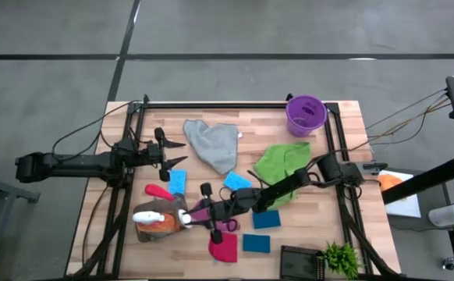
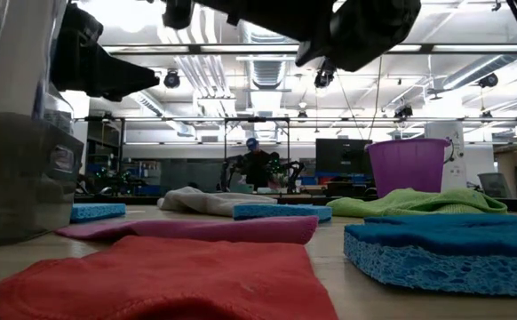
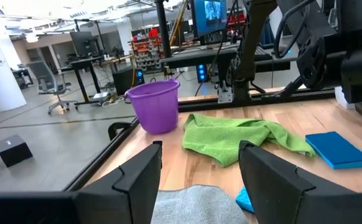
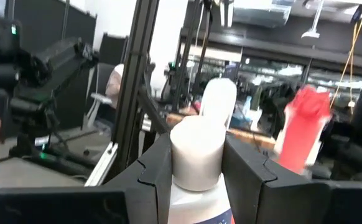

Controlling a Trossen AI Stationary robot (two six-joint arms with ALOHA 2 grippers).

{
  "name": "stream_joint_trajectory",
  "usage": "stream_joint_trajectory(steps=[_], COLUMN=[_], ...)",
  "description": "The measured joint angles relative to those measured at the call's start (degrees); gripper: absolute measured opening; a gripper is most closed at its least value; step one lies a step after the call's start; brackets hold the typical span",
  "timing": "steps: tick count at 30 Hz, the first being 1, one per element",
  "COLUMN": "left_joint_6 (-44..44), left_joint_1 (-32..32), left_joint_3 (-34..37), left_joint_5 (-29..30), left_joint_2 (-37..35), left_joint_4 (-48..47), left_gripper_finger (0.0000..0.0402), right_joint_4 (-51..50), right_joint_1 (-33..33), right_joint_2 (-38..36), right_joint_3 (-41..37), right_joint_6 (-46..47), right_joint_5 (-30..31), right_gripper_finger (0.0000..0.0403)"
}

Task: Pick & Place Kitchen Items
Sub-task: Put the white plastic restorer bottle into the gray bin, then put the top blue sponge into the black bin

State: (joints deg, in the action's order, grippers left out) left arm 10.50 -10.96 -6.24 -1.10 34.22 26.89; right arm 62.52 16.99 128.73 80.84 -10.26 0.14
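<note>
My right gripper (image 1: 189, 217) reaches to the near left and is shut on the small white bottle (image 4: 196, 155), close beside the orange spray bottle (image 1: 155, 223) with its white trigger head. A magenta cloth (image 1: 215, 215) lies under the arm and a red cloth (image 1: 223, 248) lies near the front edge. The grey cloth (image 1: 215, 144) and green cloth (image 1: 281, 160) lie flat farther back. Several blue sponges (image 1: 178, 181) are scattered around the middle. My left gripper (image 1: 176, 154) hovers open at the left, holding nothing. My right gripper pinches the white bottle at its cap end (image 4: 180, 163) between the two fingers, one finger (image 4: 156, 171) on each side. The fingers come about level from the table's right and lie across the upright bottle. Its body is below them.
A purple bucket (image 1: 306, 115) stands at the far right. A small green plant (image 1: 340, 257) and a black box (image 1: 301, 257) sit at the near right corner. A red trigger part (image 1: 158, 191) lies just beyond the orange bottle. A black frame (image 1: 211, 104) borders the table.
</note>
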Motion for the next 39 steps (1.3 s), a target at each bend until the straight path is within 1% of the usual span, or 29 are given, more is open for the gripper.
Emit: stream_joint_trajectory(steps=[9,15,16,17,20,23,25,27,32,36,39], left_joint_6=[0.0,0.0,0.0,0.0,0.0,0.0,-0.02,-0.02,-0.02,-0.02,-0.04], left_joint_1=[0.0,0.0,0.0,0.0,0.0,0.0,0.0,0.0,0.0,0.0,0.0], left_joint_3=[0.0,0.0,0.02,0.02,0.04,0.04,0.04,0.04,0.04,0.04,0.04], left_joint_5=[0.02,0.02,0.02,0.02,0.02,0.02,0.02,0.02,0.02,0.02,0.02], left_joint_2=[0.0,0.0,0.0,0.0,0.0,0.0,0.0,0.0,0.0,0.0,0.0], left_joint_4=[0.0,-0.02,0.0,-0.01,-0.02,-0.05,-0.09,-0.17,-0.2,-0.17,0.07], left_gripper_finger=[0.0214,0.0214,0.0214,0.0214,0.0214,0.0214,0.0214,0.0214,0.0214,0.0214,0.0214], right_joint_4=[-9.03,-12.75,-13.14,-13.58,-14.85,-16.91,-18.78,-19.9,-19.6,-16.12,-9.45], right_joint_1=[-0.71,-0.89,-0.89,-0.89,-0.98,-1.0,-0.97,-0.93,-0.43,0.24,0.56], right_joint_2=[-0.07,-0.09,-0.09,-0.09,-0.11,-0.14,-0.16,-0.19,-0.35,-0.36,-0.36], right_joint_3=[2.14,3.51,3.64,3.78,4.31,5.38,6.17,6.74,7.23,6.87,4.44], right_joint_6=[0.04,0.07,0.05,0.02,0.09,0.28,0.44,0.44,-0.09,-1.24,-2.51], right_joint_5=[0.13,0.13,0.14,0.23,0.31,0.31,0.28,0.28,0.08,-0.17,-0.15], right_gripper_finger=[0.0105,0.0107,0.0119,0.014,0.0218,0.0282,0.0308,0.0323,0.0325,0.0303,0.0278])
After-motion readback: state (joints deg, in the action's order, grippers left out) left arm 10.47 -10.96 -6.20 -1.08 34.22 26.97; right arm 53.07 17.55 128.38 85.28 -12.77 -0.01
